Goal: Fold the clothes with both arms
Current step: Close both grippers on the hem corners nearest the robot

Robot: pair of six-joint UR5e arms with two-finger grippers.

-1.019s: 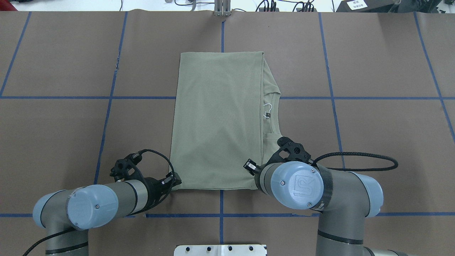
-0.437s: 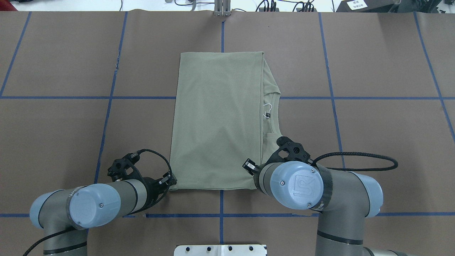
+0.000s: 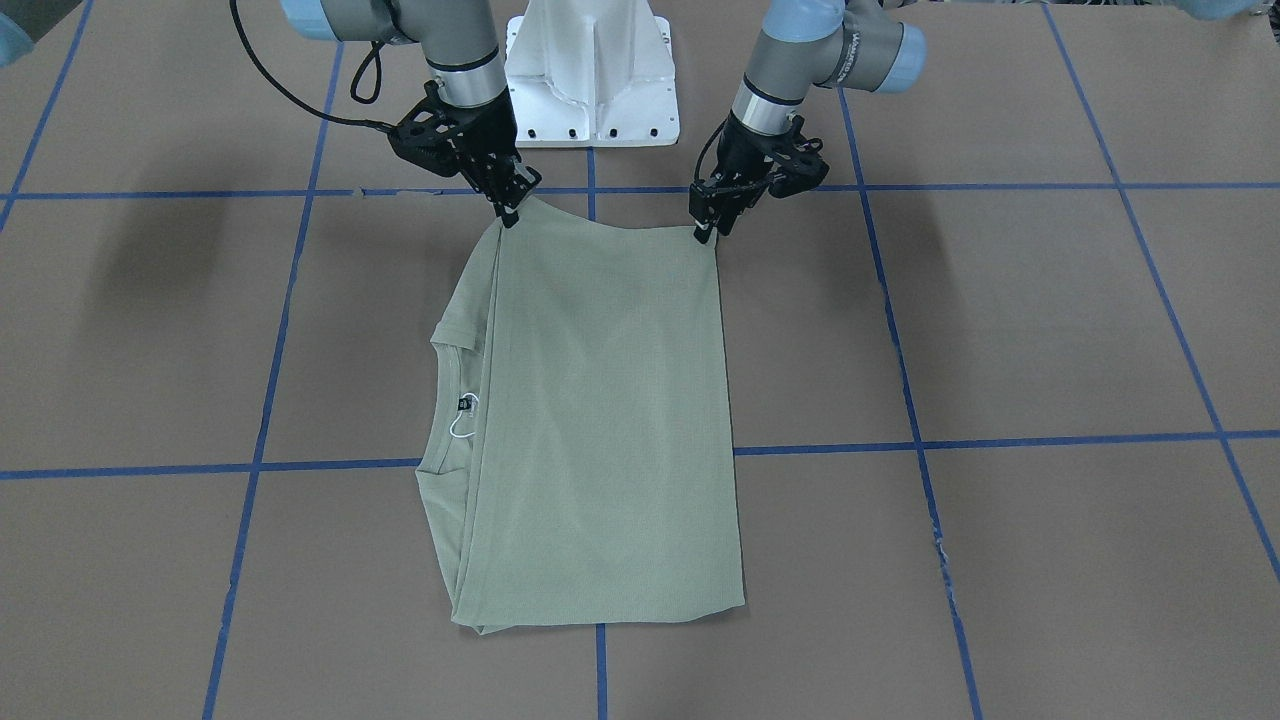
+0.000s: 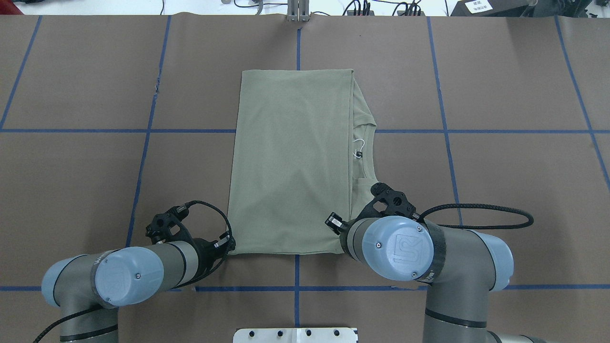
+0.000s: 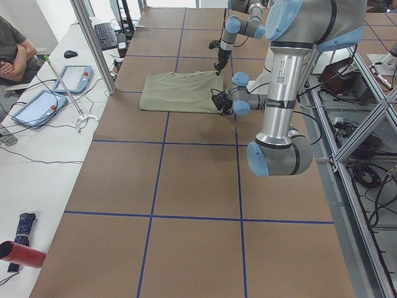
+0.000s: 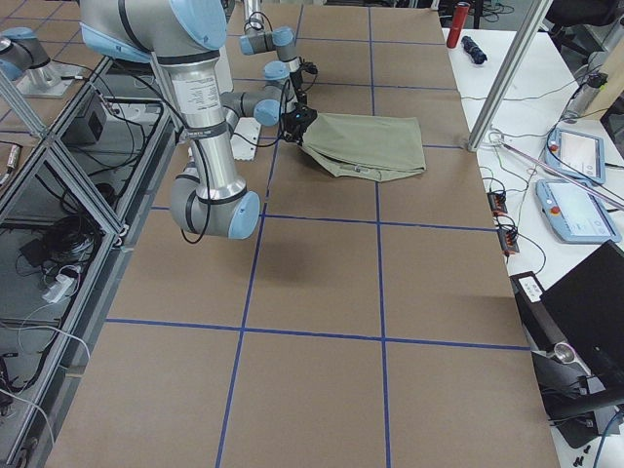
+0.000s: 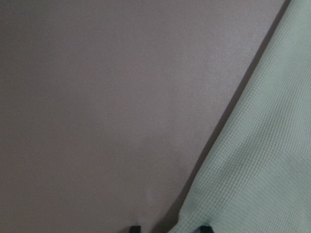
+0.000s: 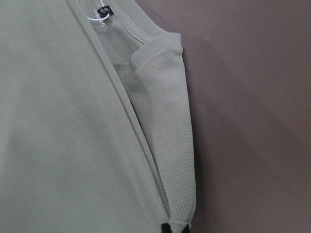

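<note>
left pincer, right pincer, at shirt corners

One sage-green short-sleeved knit shirt. One small black neck label with one white string. Two silver-grey tubular robot arms with light-blue joint caps: left arm, right arm. Two black two-finger grippers: left gripper, right gripper. One white metal pedestal base. One person.

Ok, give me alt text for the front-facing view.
A sage-green knit shirt, folded into a long rectangle, lies on the brown table with blue tape lines. At its edge nearest the robot, the silver-grey right arm and left arm each set black jaws at one corner. Its small black neck label shows at the view's left.
</note>
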